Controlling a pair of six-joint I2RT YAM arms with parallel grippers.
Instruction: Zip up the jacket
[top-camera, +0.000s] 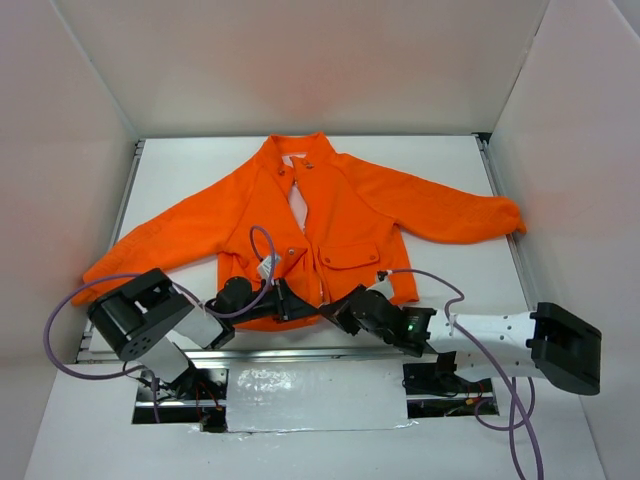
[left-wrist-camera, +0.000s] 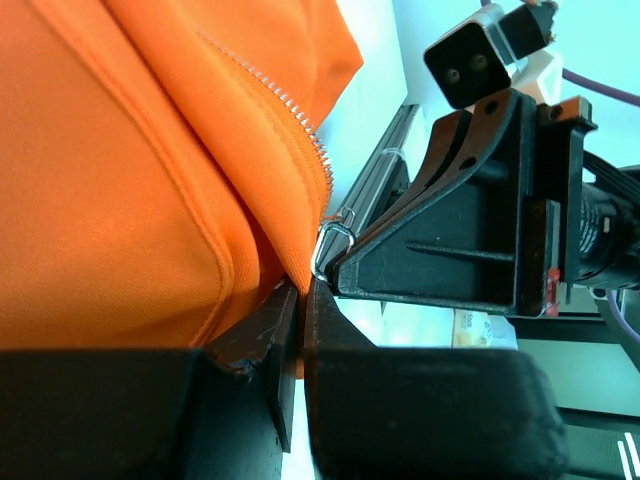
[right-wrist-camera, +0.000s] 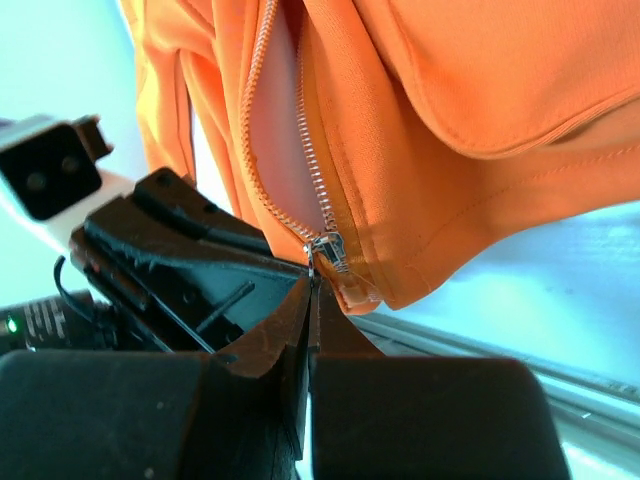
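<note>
The orange jacket (top-camera: 350, 210) lies flat on the white table, collar at the far side, hem near the arms. Its front zipper (right-wrist-camera: 313, 170) stands open up to the collar, with the slider (right-wrist-camera: 331, 250) down at the hem. My left gripper (left-wrist-camera: 303, 287) is shut on the hem fabric (left-wrist-camera: 285, 235) just beside the zipper's bottom end. My right gripper (right-wrist-camera: 312, 282) is shut on the slider's metal pull tab, fingertips right under the slider. Seen from above, the left gripper (top-camera: 300, 305) and right gripper (top-camera: 336, 312) meet almost tip to tip at the hem's middle.
White walls close in the table on the left, right and far sides. A metal rail (top-camera: 300, 350) runs along the table's near edge under both grippers. A shiny sheet (top-camera: 315, 395) lies between the arm bases. Purple cables (top-camera: 262, 245) loop over the jacket's lower front.
</note>
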